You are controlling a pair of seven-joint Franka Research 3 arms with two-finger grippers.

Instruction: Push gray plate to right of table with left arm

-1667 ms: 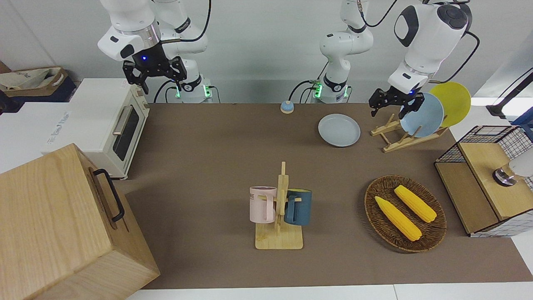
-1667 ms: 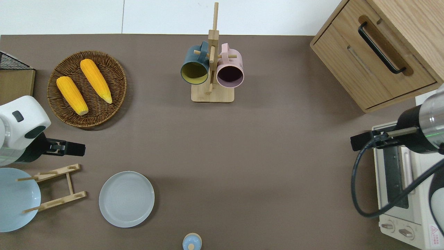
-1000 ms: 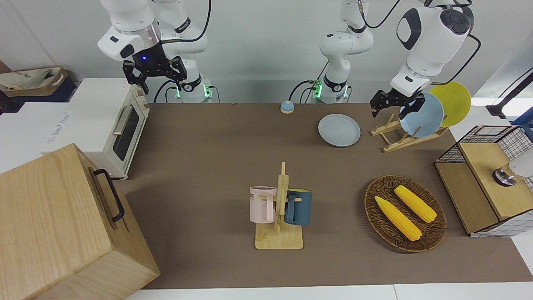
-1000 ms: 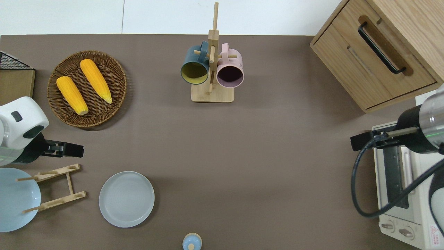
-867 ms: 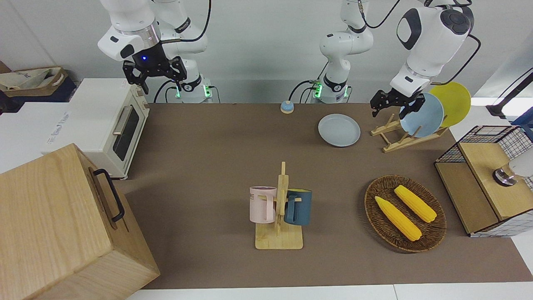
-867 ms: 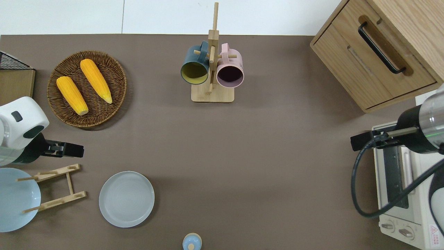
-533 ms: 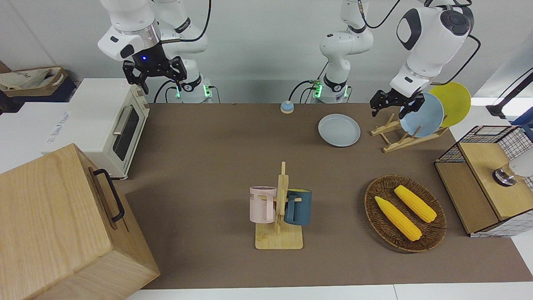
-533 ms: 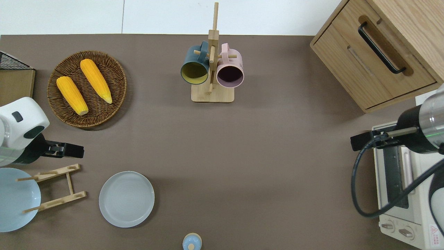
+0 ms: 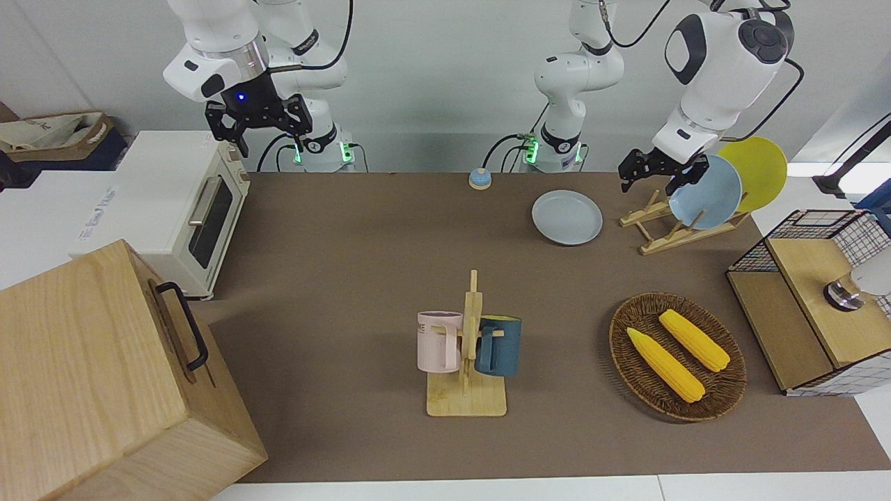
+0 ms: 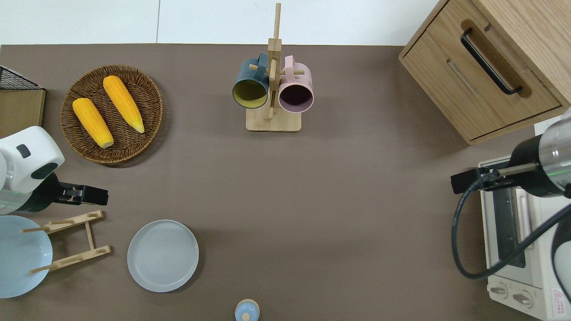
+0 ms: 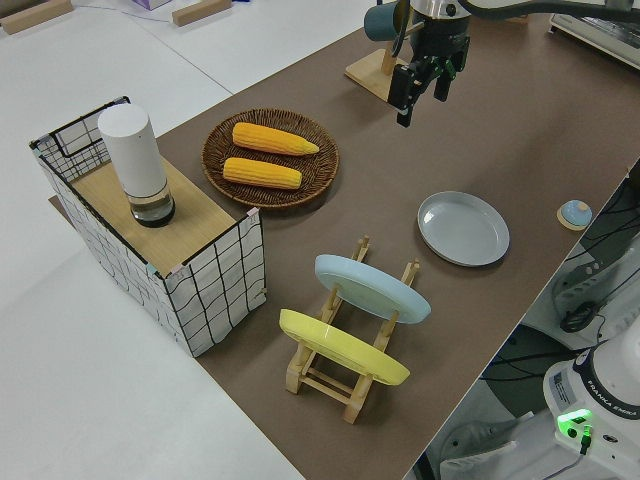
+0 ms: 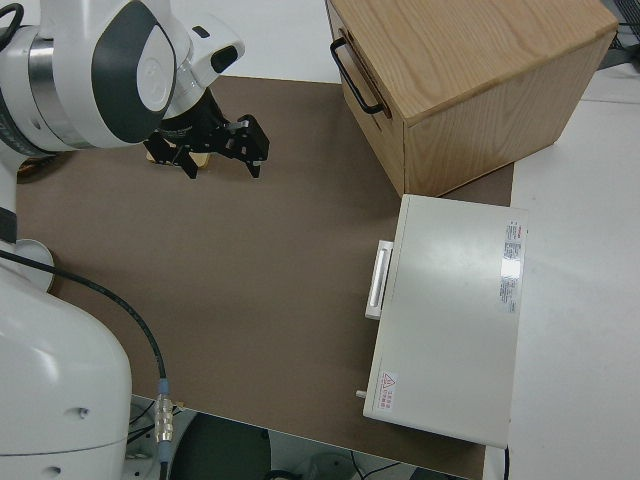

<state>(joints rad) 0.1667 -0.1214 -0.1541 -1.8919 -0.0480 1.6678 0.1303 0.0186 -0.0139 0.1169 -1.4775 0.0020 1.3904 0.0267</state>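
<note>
The table [image 10: 357, 214] has a matt brown top, the gray plate [image 10: 163, 255] looks smooth and faintly glossy, the basket [image 10: 147, 89] is rough woven wicker, and the mug rack [image 10: 273, 120], plate rack [image 10: 71, 240] and cabinet [image 10: 490, 67] are pale wood.

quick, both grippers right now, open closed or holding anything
Left gripper: open, holding nothing, up over the table near the plate rack.
Right gripper: open, holding nothing, arm parked.

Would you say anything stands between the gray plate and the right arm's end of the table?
Nothing visible until the oven at that end: bare table runs from the plate to it. The bell sits just nearer to the robots than that path.
</note>
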